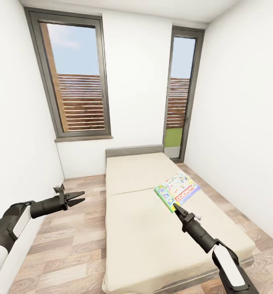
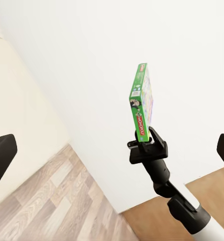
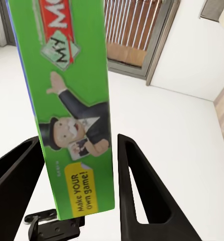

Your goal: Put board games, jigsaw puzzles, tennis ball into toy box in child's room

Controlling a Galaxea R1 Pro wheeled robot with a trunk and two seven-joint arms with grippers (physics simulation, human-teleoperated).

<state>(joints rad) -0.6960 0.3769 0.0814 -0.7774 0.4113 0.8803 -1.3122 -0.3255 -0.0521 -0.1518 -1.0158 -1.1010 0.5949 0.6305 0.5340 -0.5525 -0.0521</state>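
R gripper (image 1: 178, 207) is clamped on the near corner of the green-edged Monopoly board game (image 1: 177, 190), box lifted above the bed (image 1: 152, 241), long axis running away from the jaws. L gripper (image 1: 76, 198) open, holding nothing, well apart over the floor.

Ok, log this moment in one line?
right gripper: shut on board game, above bed | left gripper: open, empty | toy box: unseen

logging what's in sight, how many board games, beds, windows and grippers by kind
board games: 1, green-edged box
beds: 1
windows: 2
grippers: 2, left gripper, right gripper
total: 6
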